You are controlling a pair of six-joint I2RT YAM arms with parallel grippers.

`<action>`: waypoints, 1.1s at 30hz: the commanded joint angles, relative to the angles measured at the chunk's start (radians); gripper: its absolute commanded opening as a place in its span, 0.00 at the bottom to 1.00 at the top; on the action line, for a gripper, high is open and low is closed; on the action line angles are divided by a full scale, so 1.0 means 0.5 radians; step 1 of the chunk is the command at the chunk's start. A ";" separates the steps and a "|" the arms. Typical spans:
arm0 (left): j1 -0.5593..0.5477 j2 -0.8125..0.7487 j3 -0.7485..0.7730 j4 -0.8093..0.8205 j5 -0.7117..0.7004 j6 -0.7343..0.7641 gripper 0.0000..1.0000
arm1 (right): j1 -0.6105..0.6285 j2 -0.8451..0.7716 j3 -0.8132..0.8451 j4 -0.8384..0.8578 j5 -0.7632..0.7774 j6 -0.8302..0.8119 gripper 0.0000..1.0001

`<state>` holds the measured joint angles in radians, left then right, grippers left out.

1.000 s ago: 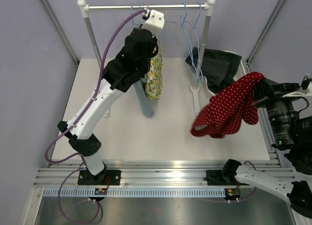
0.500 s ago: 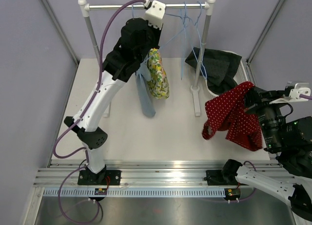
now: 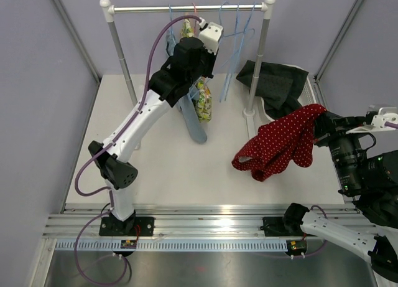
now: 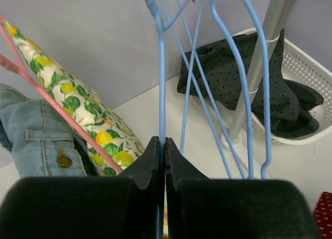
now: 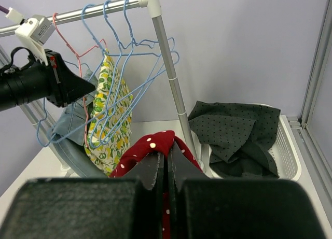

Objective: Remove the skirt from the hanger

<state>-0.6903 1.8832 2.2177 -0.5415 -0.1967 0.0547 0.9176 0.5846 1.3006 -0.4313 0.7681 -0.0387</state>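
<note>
My right gripper is shut on a red skirt with white dots, which hangs from it above the table at the right; the skirt also shows in the right wrist view. My left gripper is shut on a bare blue wire hanger up by the rail. In the top view the left gripper is near the rail's middle. Other blue hangers hang to its right.
A lemon-print garment and a denim garment hang by the left arm. A white basket at the back right holds a dark dotted cloth. The rack's right post stands between the arms.
The left gripper has moved right along the rail with the blue hanger. The red skirt has swung out to the left in the right gripper.
</note>
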 commanded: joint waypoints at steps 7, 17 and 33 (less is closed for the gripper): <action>0.003 -0.456 -0.293 0.077 0.007 -0.235 0.48 | 0.009 0.177 0.184 0.187 0.056 -0.076 0.00; -0.043 -0.959 -0.618 0.080 0.215 -0.425 0.83 | -0.064 0.972 0.818 0.276 0.369 -0.714 0.00; -0.049 -1.940 -1.475 -0.080 0.175 -0.435 0.94 | -1.277 2.229 2.355 -0.067 -0.400 -0.270 0.00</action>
<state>-0.7136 0.9451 1.5143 -0.5804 -0.1040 -0.1585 0.3317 1.5990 2.3520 -0.4561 0.6956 -0.2401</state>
